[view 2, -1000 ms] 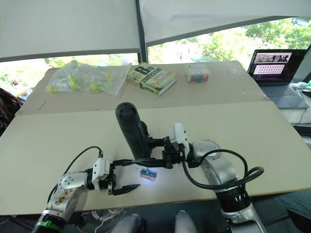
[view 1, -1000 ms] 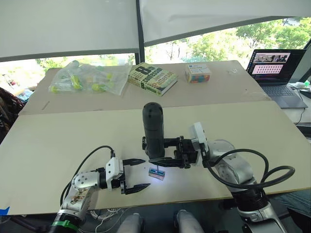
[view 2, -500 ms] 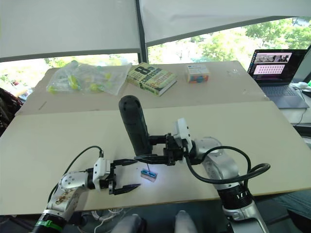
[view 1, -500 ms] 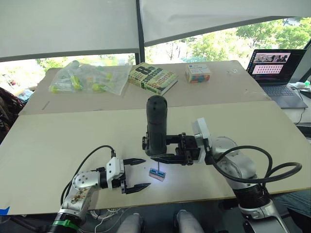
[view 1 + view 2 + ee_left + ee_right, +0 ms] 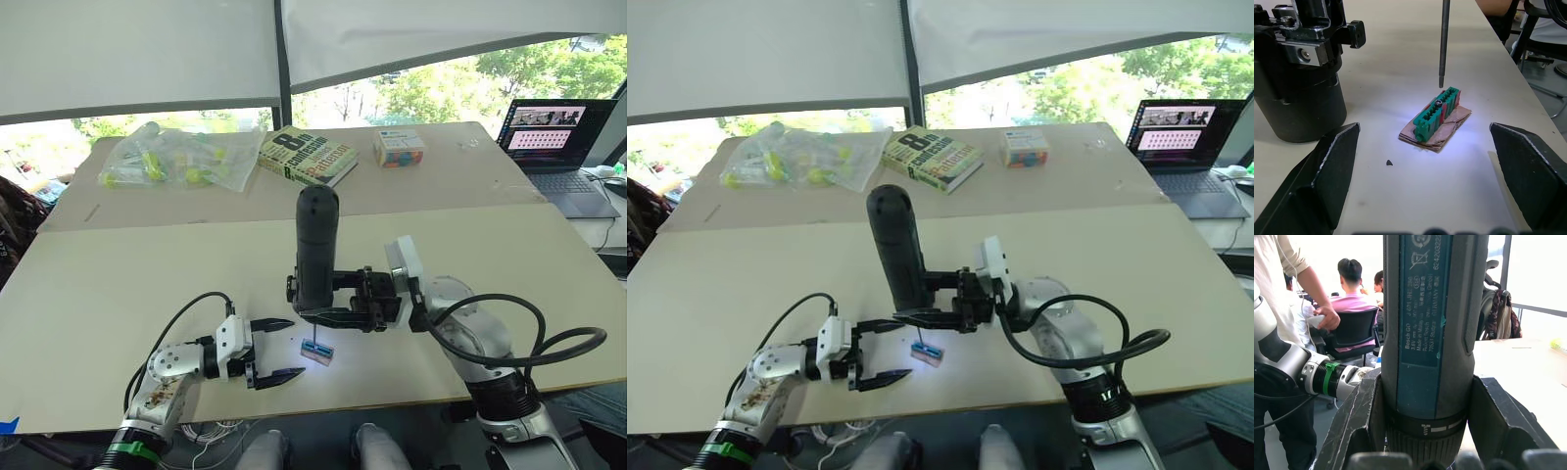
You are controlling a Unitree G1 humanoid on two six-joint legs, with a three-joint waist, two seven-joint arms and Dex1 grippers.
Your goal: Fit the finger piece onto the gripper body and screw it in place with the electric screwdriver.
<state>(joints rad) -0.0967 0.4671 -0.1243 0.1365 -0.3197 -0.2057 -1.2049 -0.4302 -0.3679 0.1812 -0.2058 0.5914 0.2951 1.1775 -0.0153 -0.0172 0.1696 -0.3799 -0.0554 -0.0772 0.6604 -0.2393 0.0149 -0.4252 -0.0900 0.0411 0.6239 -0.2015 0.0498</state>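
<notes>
- Right gripper (image 5: 343,311) clamps the upright electric screwdriver (image 5: 315,245); bit hovers just above the green-and-tan block (image 5: 1436,119).
- Left gripper (image 5: 277,350) gapes wide, empty, beside it.
- Risk: unrestrained block may spin or skid under the bit.

A small green-and-tan block (image 5: 1436,119) lay near the front edge of the pale table (image 5: 108,284), a tiny dark speck (image 5: 1389,162) just beside it. Along the far edge sat a clear bag of yellow-green items (image 5: 171,155) toward the left corner, a thick book (image 5: 308,157) at the middle and a small colourful box (image 5: 398,148) beside it. An open laptop (image 5: 554,147) stood at the far right corner. Seated people (image 5: 1354,289) and a black chair (image 5: 1354,328) were in the background.
</notes>
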